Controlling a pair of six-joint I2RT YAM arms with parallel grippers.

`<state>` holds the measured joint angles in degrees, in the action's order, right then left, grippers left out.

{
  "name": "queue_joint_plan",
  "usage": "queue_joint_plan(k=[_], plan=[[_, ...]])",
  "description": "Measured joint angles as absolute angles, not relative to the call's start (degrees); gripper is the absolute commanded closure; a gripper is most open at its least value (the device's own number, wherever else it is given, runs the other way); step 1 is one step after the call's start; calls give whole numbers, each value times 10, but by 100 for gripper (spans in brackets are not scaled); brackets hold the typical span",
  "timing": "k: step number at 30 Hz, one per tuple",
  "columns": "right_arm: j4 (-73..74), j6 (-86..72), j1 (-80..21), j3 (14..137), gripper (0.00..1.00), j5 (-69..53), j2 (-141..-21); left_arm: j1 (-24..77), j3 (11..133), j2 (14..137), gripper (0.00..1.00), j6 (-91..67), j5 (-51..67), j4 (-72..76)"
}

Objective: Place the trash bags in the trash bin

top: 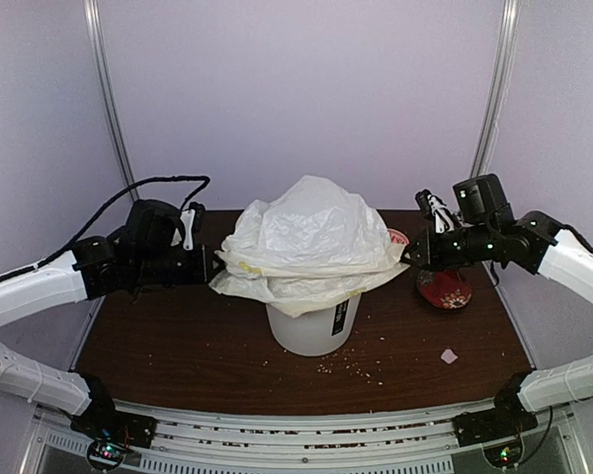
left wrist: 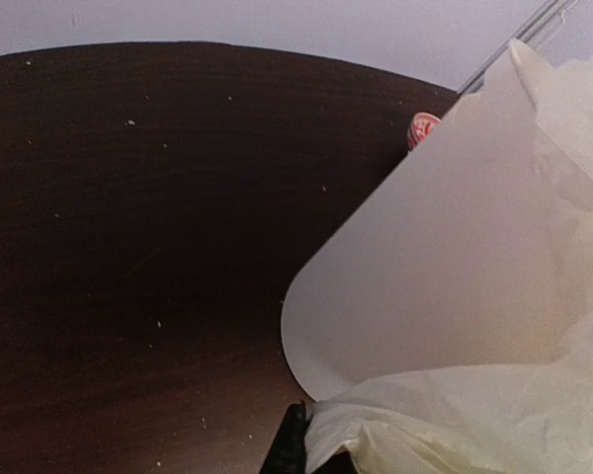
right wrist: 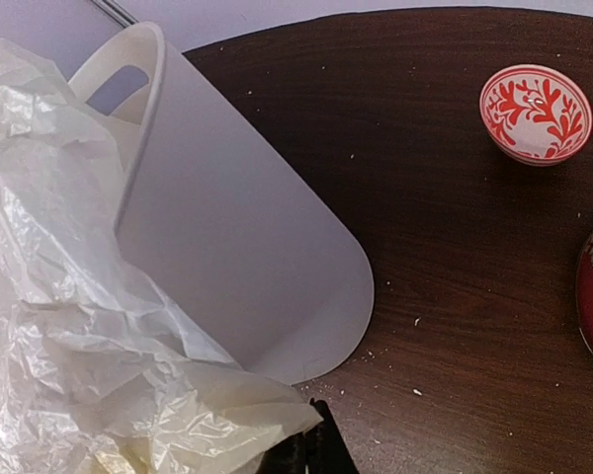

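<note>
The crinkly translucent white trash bag (top: 311, 242) is spread over the top of the white trash bin (top: 314, 321), billowing up in a dome and hanging wider than the bin. My left gripper (top: 215, 267) is shut on the bag's left edge (left wrist: 445, 425), beside the bin wall (left wrist: 425, 276). My right gripper (top: 407, 255) is shut on the bag's right edge (right wrist: 109, 395), next to the bin (right wrist: 247, 257) and its handle cut-out. Both grippers hold the bag at about rim height. The bin's mouth is hidden by the bag.
A red-patterned bowl (top: 444, 288) sits right of the bin; a small red-and-white bowl (right wrist: 536, 112) is farther back. A white paper scrap (top: 449, 355) lies front right. Crumbs dot the brown table (top: 178, 346). Grey walls enclose the back and sides.
</note>
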<state>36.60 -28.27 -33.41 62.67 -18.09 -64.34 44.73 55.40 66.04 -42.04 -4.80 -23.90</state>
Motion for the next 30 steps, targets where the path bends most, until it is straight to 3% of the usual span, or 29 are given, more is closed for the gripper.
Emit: queue_joint_plan(k=[5, 10, 16, 21, 30], plan=[[333, -284, -334, 618, 100, -151, -665, 447, 523, 706, 100, -391, -116, -120], [337, -282, -334, 624, 95, -141, -670, 447, 560, 751, 100, -352, -126, -90], [387, -268, -334, 666, 70, -136, -638, 447, 560, 685, 61, -315, -128, -120], [440, -259, -334, 723, 60, -155, -609, 447, 578, 598, 34, -281, -101, -190], [512, -222, -336, 785, 54, -211, -603, 447, 696, 566, 27, -192, -22, -383]])
